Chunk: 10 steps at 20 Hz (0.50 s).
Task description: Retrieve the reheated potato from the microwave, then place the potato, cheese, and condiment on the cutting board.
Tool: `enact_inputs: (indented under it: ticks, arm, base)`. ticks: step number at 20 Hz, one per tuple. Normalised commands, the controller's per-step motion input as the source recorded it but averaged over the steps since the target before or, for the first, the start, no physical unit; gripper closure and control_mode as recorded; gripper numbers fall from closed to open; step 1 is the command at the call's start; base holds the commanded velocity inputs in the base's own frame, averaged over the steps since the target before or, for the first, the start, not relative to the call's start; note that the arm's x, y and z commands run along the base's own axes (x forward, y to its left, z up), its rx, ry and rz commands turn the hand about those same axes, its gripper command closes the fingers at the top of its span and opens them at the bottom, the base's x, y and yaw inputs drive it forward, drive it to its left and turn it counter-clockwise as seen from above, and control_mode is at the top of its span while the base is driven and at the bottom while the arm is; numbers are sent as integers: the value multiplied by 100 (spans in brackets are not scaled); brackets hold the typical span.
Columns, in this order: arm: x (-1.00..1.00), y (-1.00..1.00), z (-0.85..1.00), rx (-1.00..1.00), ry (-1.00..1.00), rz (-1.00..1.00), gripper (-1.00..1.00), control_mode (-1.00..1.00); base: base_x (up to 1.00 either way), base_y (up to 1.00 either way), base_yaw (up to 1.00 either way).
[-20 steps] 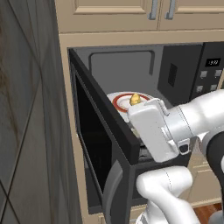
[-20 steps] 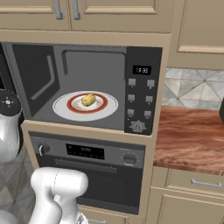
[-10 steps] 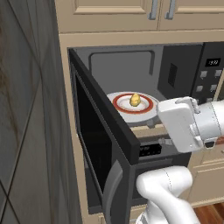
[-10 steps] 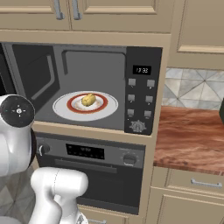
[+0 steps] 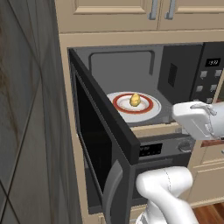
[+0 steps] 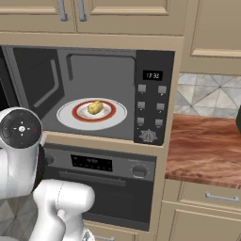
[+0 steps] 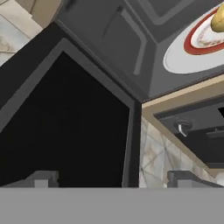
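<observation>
1. Microwave (image 5: 131,87) door (image 5: 98,131) stands swung fully open at left; cavity accessible.
2. Plate (image 6: 70,115), white with red ring, sits on the cavity floor. Potato (image 6: 95,107) rests at its centre, untouched.
3. Potato judged light, firm, smooth and rounded, so liable to roll or slip. Recommend gripping across its short axis at mid-height.
4. Gripper (image 7: 113,178) is outside the cavity, facing the door; jaws wide apart, empty.
5. Worktop (image 6: 207,150) lies at right.
</observation>
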Motion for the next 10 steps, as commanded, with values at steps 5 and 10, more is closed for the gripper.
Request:
enact_inputs:
  ticks: [5, 10]
  arm:
    - [44, -33, 2, -14, -3, -6, -100, -100]
    - [55, -26, 3, -8, 3, -5, -100, -100]
  base:
    - [0, 0, 0]
    - [0, 0, 0]
